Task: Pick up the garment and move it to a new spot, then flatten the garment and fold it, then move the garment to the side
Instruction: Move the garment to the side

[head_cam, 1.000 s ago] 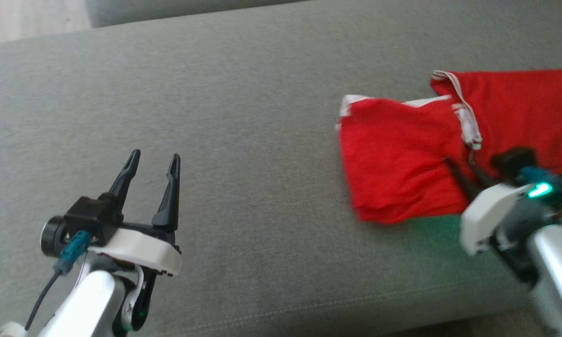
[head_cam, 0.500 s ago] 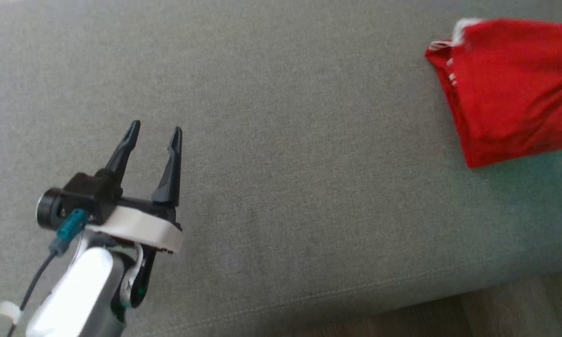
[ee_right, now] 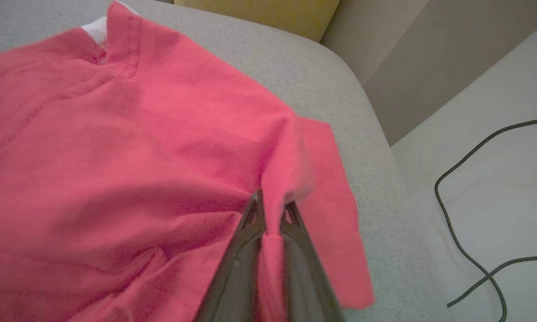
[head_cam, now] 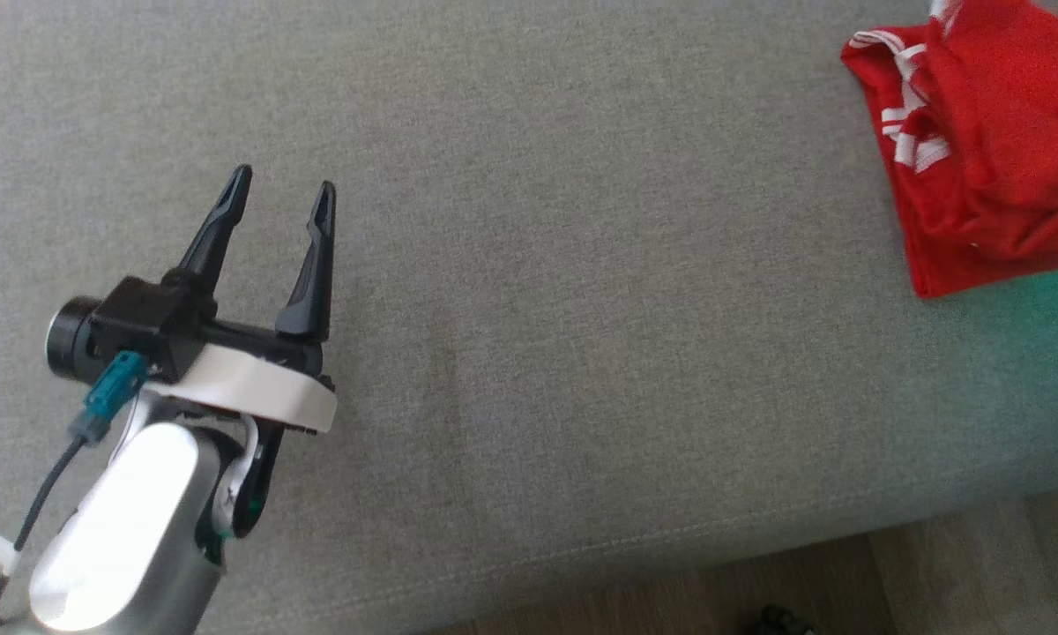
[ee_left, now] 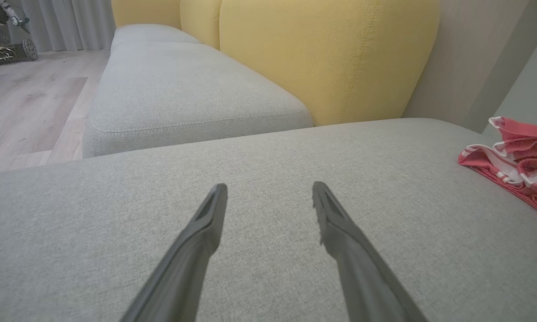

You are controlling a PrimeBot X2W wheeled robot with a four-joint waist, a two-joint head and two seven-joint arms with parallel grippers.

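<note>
The garment (head_cam: 987, 150) is red with white stripes and lies bunched at the far right of the grey sofa seat (head_cam: 538, 265). It shows at the right edge of the left wrist view (ee_left: 523, 156) too. In the right wrist view my right gripper (ee_right: 270, 208) is shut on a fold of the garment (ee_right: 138, 156), with cloth pinched between the two fingers. My left gripper (head_cam: 278, 181) hovers open over bare cushion at the lower left, far from the cloth, and its fingers (ee_left: 206, 223) stand well apart with nothing between them.
A yellow backrest (ee_left: 322, 53) rises behind the seat, with a second grey cushion (ee_left: 183, 94) beyond. The seat's front edge (head_cam: 670, 538) runs along the bottom, with wooden floor below. A dark cable (ee_right: 470, 197) hangs against the pale wall past the seat's right end.
The right gripper has moved the garment sideways, so it now sits at the picture's right edge. The cloth looks more bunched than a second ago. The left gripper stays open.
</note>
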